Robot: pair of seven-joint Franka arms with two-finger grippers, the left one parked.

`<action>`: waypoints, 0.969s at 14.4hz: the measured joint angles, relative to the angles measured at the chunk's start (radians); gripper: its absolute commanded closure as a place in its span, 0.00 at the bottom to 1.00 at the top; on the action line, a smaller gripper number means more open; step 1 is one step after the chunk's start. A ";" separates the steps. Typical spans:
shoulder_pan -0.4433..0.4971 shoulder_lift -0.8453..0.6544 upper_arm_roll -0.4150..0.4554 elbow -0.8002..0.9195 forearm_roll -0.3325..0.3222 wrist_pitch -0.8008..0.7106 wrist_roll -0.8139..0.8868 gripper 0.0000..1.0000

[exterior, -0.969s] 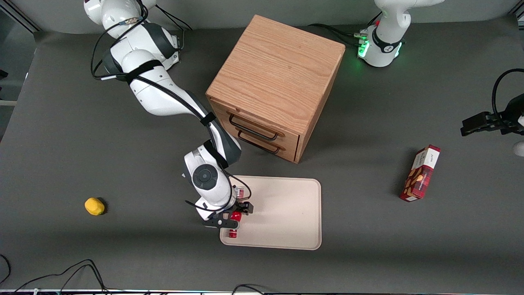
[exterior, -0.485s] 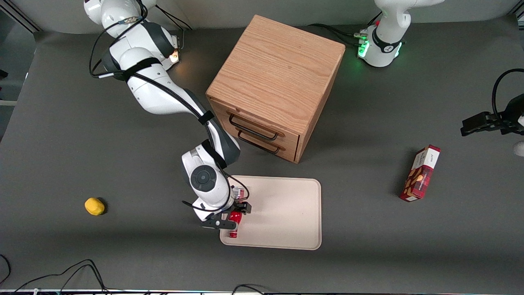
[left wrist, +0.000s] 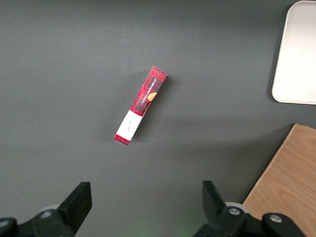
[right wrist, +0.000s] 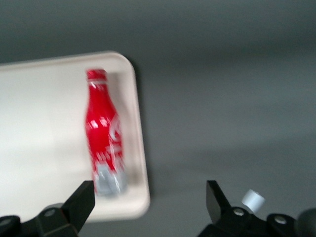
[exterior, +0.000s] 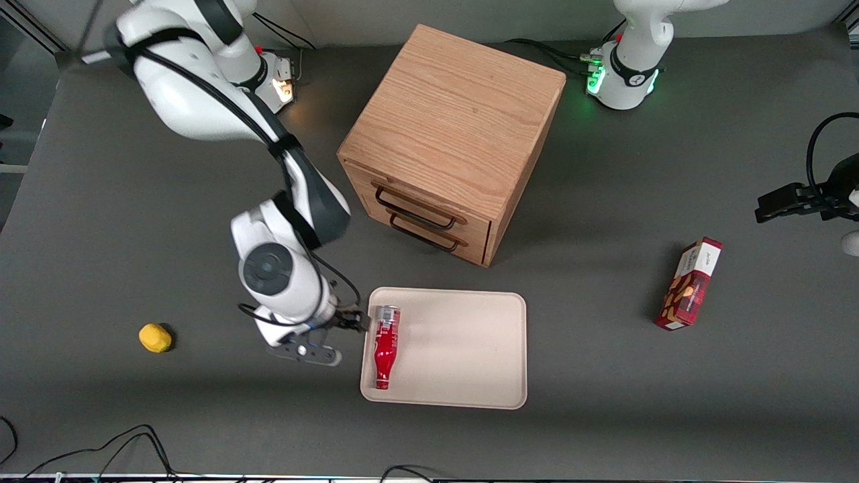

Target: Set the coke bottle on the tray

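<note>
Coke bottle (exterior: 384,347) is lying on tray (exterior: 463,349), apparently placed; gripper (exterior: 329,339) is being held spread, empty, beside the tray.

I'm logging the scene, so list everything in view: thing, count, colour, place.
coke bottle: one, bright red with a silvery base, lying on its side in the tray along the rim nearest the working arm, apart from the gripper.
tray: one, pale beige, on the table in front of the cabinet's drawers.
cabinet: one, light wood with two dark-handled drawers, mid-table.
snack box: one, red plaid, toward the parked arm's end of the table.
lemon: one, yellow, toward the working arm's end.
table: one, dark grey.
cables: several, black, at the table's nearest edge.
gripper: one, black fingers, open, above the table beside the tray.
</note>
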 measured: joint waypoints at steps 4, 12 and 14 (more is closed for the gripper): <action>-0.176 -0.326 0.056 -0.266 0.000 -0.192 -0.139 0.00; -0.498 -0.569 0.138 -0.255 0.090 -0.456 -0.621 0.00; -0.431 -0.570 0.032 -0.243 0.168 -0.465 -0.620 0.00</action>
